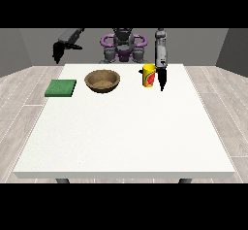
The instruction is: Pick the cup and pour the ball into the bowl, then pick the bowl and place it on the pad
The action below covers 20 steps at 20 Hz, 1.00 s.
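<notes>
White table (126,132) on a grey plank floor. Wooden bowl (102,81) near the far edge. Green pad (60,88) to its left; yellow cup (149,75) to its right, upright. Hand at the view's right (162,78) just beside the cup, fingers straight, pointing down. Hand at the view's left (57,53) raised off the table; finger state cannot be told.

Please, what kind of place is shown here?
Probably a bare test room for a robot: a white table on grey plank flooring, holding only a cup, bowl and pad.

ball unseen inside cup (149,75), view's-left hand's finger positions too small to tell
</notes>
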{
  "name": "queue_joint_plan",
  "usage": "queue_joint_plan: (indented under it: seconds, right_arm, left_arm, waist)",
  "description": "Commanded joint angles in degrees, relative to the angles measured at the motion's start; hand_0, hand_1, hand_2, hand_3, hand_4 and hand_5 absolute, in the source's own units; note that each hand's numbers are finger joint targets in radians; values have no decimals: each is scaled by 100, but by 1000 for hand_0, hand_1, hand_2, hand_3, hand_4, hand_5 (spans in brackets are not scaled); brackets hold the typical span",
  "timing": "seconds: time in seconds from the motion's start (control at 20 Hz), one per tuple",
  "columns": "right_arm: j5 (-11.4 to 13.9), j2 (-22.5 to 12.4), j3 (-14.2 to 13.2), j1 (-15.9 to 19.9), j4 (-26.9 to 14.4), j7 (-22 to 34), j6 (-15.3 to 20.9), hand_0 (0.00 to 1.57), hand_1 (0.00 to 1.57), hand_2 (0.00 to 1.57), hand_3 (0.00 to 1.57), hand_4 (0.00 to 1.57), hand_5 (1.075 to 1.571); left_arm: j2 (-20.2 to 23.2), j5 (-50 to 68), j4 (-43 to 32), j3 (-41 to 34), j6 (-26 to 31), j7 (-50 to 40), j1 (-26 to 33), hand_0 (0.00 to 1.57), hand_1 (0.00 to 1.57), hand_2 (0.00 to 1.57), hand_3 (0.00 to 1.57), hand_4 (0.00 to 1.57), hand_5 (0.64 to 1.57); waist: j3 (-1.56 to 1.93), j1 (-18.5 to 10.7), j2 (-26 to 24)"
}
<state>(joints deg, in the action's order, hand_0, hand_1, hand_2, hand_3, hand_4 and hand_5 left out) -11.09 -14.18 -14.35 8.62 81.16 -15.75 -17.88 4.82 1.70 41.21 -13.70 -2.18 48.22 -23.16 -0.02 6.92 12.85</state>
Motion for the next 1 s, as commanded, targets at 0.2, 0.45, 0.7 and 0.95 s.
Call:
queue_joint_plan:
  seconds: [0.2,0.45,0.7,0.95]
  right_arm:
    - [68,-124,-121,23,-474,-533,-232,0,0,0,0,0,1571]
    - [-127,-402,-223,296,-281,-380,-434,0,0,0,0,0,1570]
    - [-105,-285,-262,55,-373,50,-159,0,0,0,0,0,1570]
    - [-96,-292,-239,-117,-788,475,-154,0,0,0,0,0,1569]
  left_arm:
    - [-90,65,-722,-145,-413,312,-634,0,0,0,0,763,1320]
    - [-461,-837,-592,254,-2246,1035,-149,1317,1317,1571,1571,1455,1245]
    - [-240,-1145,-588,476,-2030,462,110,1327,1327,1571,1571,1500,1245]
    - [727,-1997,-252,954,-2295,-1081,-134,1381,1381,1571,1571,1571,1341]
  waist:
    - [0,137,171]
    - [-1,511,535]
    - [1,166,-284]
    - [17,-148,-1400]
